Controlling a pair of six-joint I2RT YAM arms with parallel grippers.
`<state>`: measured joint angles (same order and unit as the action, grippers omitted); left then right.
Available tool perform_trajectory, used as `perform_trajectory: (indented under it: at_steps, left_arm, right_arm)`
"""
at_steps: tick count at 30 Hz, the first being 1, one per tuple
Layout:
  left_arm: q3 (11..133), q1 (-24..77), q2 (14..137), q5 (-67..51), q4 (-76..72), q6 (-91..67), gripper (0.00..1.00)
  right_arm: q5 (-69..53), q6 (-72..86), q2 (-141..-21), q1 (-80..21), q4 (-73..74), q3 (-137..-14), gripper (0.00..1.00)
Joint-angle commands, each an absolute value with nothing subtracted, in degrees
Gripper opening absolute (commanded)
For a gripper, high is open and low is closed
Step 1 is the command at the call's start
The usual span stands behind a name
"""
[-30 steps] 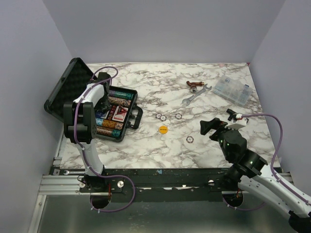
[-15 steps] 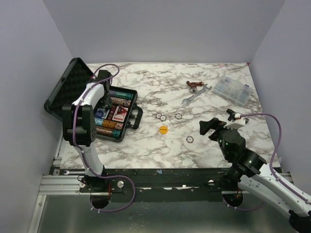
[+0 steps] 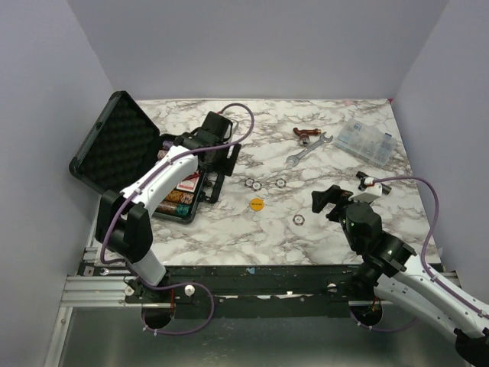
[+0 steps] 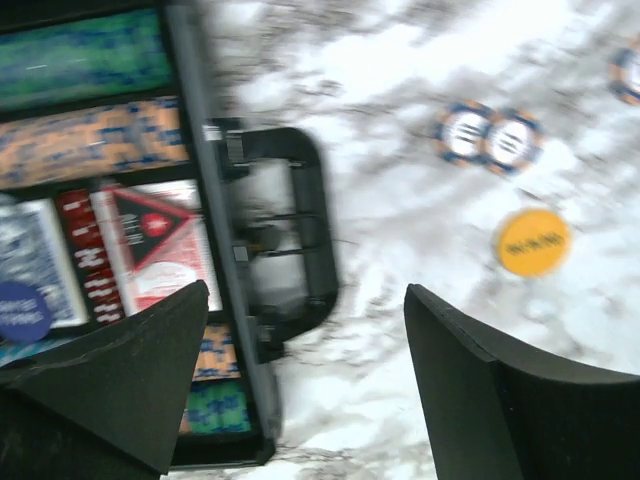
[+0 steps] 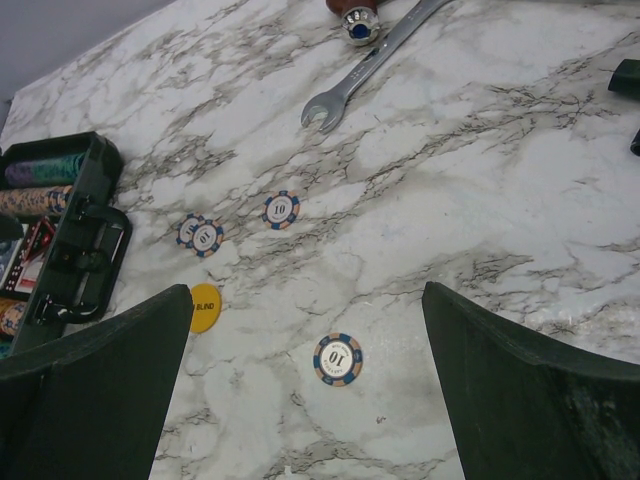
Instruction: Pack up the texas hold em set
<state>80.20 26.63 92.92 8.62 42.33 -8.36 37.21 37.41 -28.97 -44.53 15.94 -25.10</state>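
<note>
**Marble table, loosely strewn**

The white marble table (image 3: 321,164) carries an open black briefcase (image 3: 180,203) at its left edge. Four loose poker chips (image 3: 281,183) and a yellow disc (image 3: 257,203) lie mid-table. A silver wrench (image 3: 308,150) and a clear box (image 3: 367,141) sit toward the far right corner.

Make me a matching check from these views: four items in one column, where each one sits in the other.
Items:
1. yellow disc
2. wrench
3. clear box
4. red cards

Places:
A. far right, toward the back
B. inside the briefcase
C. beside a brown tool
D. on bare marble, just arm-side of a pair of chips

Pairs: 1-D, 2-C, 3-A, 4-B
</note>
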Motion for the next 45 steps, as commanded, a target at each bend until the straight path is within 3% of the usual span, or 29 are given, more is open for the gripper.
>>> perform_trajectory:
  at_steps: [1, 13, 33, 45]
  left_arm:
    - [80.07, 31.53, 94.32, -6.17, 41.67, -6.35, 0.81]
    - [83.79, 44.21, 105.16, -8.48, 46.54, -6.5, 0.87]
    - [91.85, 46.42, 118.1, -3.38, 47.59, -8.72, 0.87]
    - [94.4, 46.48, 122.79, -1.95, 47.12, -10.21, 0.77]
  right_arm:
    - [38.12, 37.25, -29.08, -44.47, 15.52, -25.59, 1.0]
    - [38.52, 38.08, -30.31, -44.48, 15.94, -26.02, 1.0]
    - [38.23, 37.16, -30.41, -44.43, 15.26, -25.8, 1.0]
    - [37.99, 36.78, -29.87, -44.47, 14.91, -25.53, 1.0]
